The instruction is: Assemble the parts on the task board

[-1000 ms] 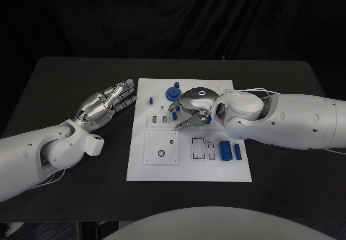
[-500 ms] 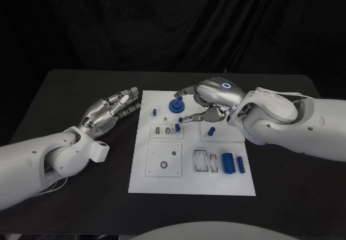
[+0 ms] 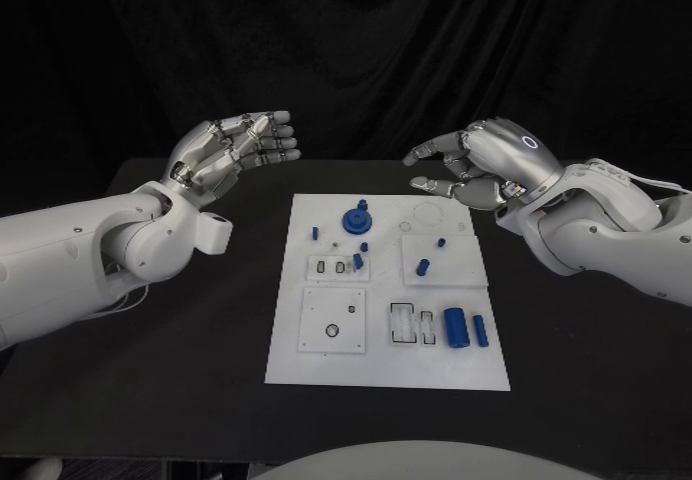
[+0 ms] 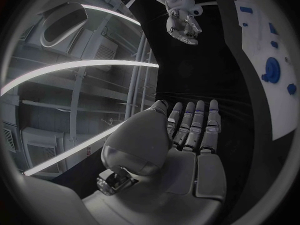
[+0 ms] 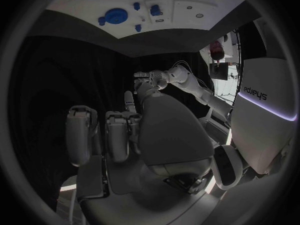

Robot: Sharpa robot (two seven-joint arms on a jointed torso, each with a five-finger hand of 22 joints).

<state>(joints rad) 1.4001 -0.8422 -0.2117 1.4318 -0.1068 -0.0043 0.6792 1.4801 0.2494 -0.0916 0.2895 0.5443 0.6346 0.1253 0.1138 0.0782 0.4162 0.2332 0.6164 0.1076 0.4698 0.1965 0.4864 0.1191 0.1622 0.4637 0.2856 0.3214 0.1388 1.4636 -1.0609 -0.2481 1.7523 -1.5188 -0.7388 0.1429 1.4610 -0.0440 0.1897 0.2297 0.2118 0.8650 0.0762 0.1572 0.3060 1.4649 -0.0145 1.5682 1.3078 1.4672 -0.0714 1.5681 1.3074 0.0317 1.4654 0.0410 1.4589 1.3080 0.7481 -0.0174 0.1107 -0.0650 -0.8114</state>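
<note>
- I had the table (image 3: 188, 350) in front of me, black, with the white board (image 3: 378, 368) lying flat at its middle.
- My left arm (image 3: 87, 250) came in from the left and was raised; its hand (image 3: 231, 145) hung above the table's far left, well apart from the board, fingers lightly curled and spread, grasping nothing, so I took it as released.
- My right arm (image 3: 620, 245) came in from the right; its hand (image 3: 483, 165) was up over the board's far right corner, fingers bent but apart, nothing between them, released too.
- On the board's far part stood the blue gear (image 3: 356, 218), with a peg standing just behind it.
- Near the board's right edge lay two blue bars (image 3: 464, 328) side by side, just right of two outlined slots (image 3: 414, 324).
- A small blue pin (image 3: 423, 267) stood on the square plate right of centre.
- Another pin (image 3: 315, 233) stood near the left edge, and two more (image 3: 359, 255) stood close to the small slotted block at the middle.
- The square plate (image 3: 332, 320) with a hole sat on the near left.
</note>
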